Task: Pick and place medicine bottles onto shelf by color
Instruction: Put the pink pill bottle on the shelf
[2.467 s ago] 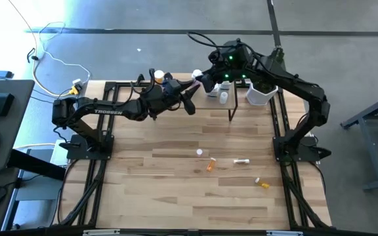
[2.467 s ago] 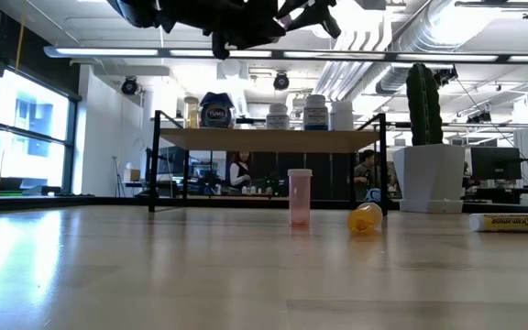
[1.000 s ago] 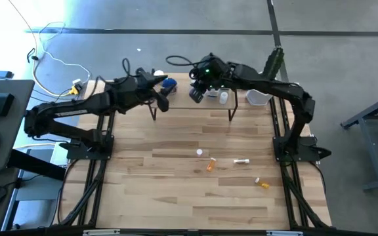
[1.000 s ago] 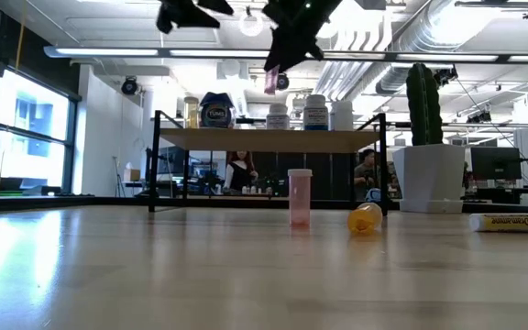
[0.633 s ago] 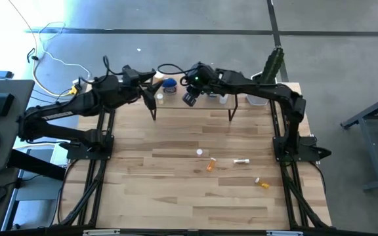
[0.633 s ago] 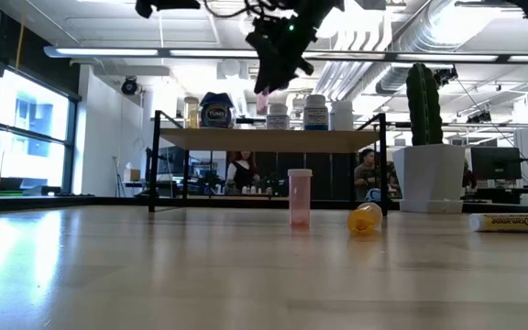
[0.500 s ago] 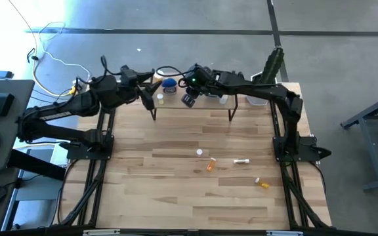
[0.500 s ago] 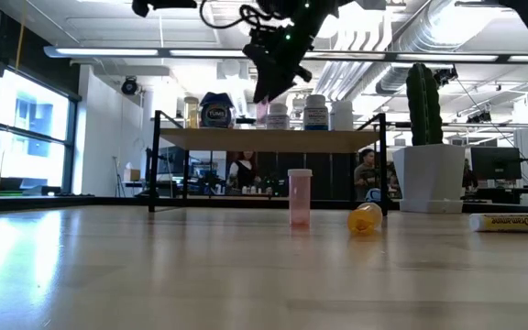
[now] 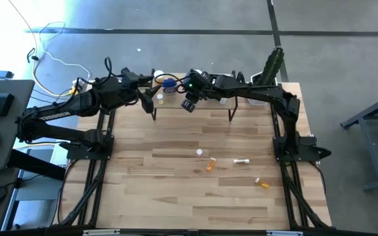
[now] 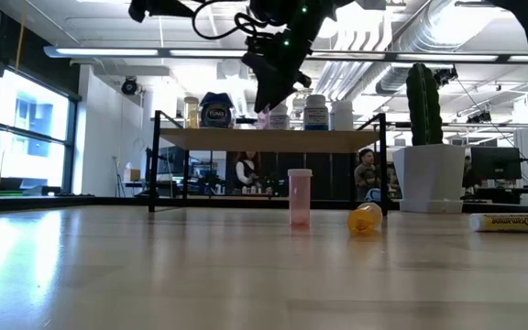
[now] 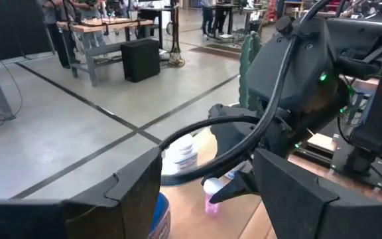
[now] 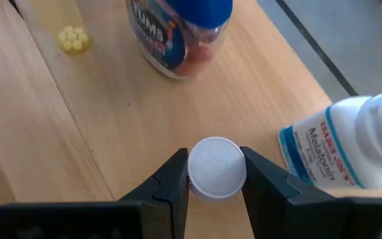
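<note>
— Arms first, from above?

— Both are reaching to the far edge of the table [image 9: 176, 196], over the shelf [image 9: 209, 107]. The right gripper [image 9: 189, 103] is hanging above the shelf's left half, its arm stretching left from its base. The left gripper [image 9: 148, 98] is sitting just off the shelf's left end. Three small bottles are lying loose on the near table: a pink-bodied one [image 9: 199, 153], an orange one [image 9: 210, 166] and another orange one [image 9: 262, 184], with a white tube [image 9: 241, 160] between them.

— And level with the table?

— The right gripper [image 10: 266, 103] is coming down from above, its pink bottle [image 10: 263, 114] reaching the shelf top [image 10: 264, 138] between the blue-lidded jar [image 10: 216, 110] and three white bottles [image 10: 314, 112]. This view alone is showing the pink bottle [image 10: 300, 197] standing upright, the orange one [image 10: 365, 218] on its side, and the cactus pot [image 10: 426, 178] at the right. The jar's label is reading "TUMS".

— Left wrist?

— Its own fingers [image 11: 297, 192] are standing spread with nothing between them. Beyond, the other arm is holding the white-capped pink bottle [image 11: 211, 196] over the wood; white bottles [image 11: 181, 156] are standing behind.

— Right wrist?

— Looking straight down, its fingers [image 12: 171, 182] are pinching the white cap [image 12: 216, 167] from both sides. The jar [image 12: 178, 33] is reading "UMS" from here, and a white bottle [image 12: 350, 146] is showing "TRADER" and "Melatonin". The rest I cannot read.
</note>
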